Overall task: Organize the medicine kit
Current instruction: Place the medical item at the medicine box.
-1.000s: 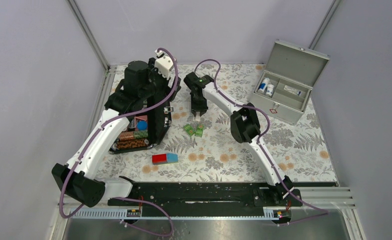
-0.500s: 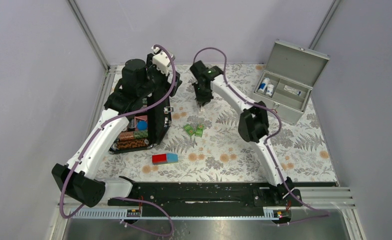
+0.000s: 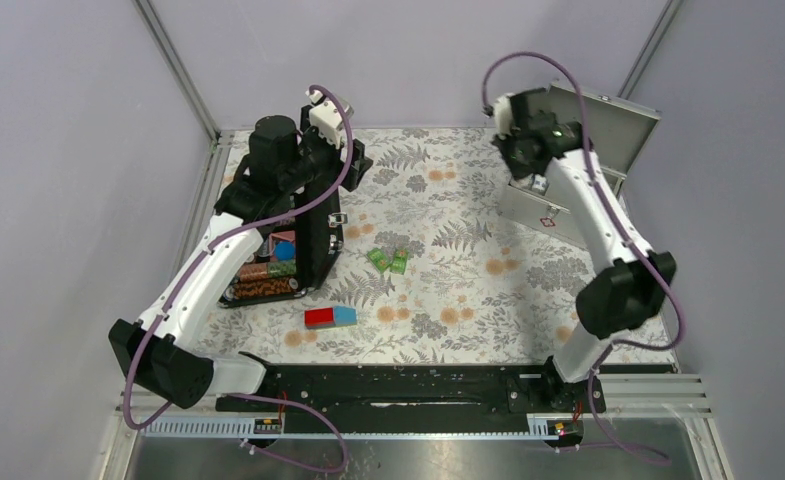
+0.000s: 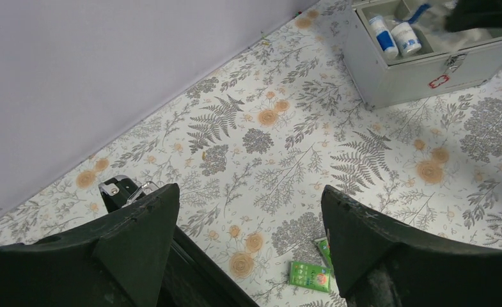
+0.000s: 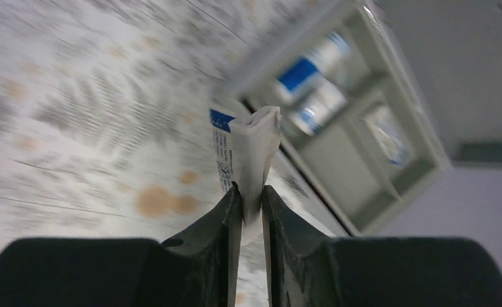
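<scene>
The grey metal medicine box (image 3: 568,215) stands open at the back right, with two blue-and-white bottles (image 3: 534,172) in its left compartment. My right gripper (image 3: 537,183) hovers over the box's left end, shut on a white packet with a blue label (image 5: 251,150). The right wrist view is blurred and shows the box (image 5: 363,192) and bottles (image 5: 312,89) just beyond the packet. My left gripper (image 3: 353,165) is open and empty, held high above the black case (image 3: 308,235). Two green sachets (image 3: 389,260) lie mid-mat and also show in the left wrist view (image 4: 310,275).
The black case holds several packets and rolls (image 3: 268,275). A red-and-blue box (image 3: 330,317) lies on the mat near the front. The grey box's lid (image 3: 596,120) stands upright behind it. Walls enclose the mat at the back and sides.
My right arm has swung from above the green sachets across to the grey box at the back right, carrying the packet. My left arm has barely moved.
</scene>
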`<move>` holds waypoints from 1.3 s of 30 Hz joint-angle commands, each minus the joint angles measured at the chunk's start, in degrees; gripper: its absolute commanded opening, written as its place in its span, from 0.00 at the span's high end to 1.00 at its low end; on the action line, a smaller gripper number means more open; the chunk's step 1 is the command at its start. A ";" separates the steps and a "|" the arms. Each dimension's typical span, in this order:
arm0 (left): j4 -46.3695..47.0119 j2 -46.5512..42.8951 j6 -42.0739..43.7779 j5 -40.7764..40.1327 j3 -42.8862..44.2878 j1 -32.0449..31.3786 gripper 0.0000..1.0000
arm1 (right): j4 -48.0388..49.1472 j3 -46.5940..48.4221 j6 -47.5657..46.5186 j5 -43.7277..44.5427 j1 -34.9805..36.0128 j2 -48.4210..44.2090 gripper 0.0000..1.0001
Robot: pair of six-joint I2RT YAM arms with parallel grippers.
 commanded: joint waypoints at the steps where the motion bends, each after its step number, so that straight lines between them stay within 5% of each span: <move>1: 3.53 -0.04 -1.81 2.14 1.65 0.15 0.19 | 12.66 -15.34 -24.56 3.03 -8.26 -10.00 0.75; 6: 3.16 -0.38 -2.02 2.55 1.24 0.13 0.20 | 22.07 -23.18 -41.18 -4.95 -18.41 -14.92 0.73; 12: 2.73 -1.42 -1.33 2.23 0.06 0.13 0.19 | 21.46 -15.62 -51.84 -10.68 -27.44 -6.12 0.73; 21: 0.82 -2.78 1.29 0.45 -0.09 0.13 0.20 | 21.35 -4.99 -64.24 -15.95 -31.39 7.50 0.73; 29: 0.21 -1.96 2.19 -0.14 0.89 0.19 0.19 | 20.51 -7.68 -69.74 -15.25 -31.40 9.19 0.70; 33: 0.38 -1.26 1.89 0.21 1.49 0.16 0.20 | 20.47 -8.97 -69.27 -13.35 -31.40 9.15 0.57; 39: 0.84 -0.16 1.71 0.40 2.34 0.17 0.20 | 16.30 -6.09 -66.54 -14.58 -31.40 8.08 0.52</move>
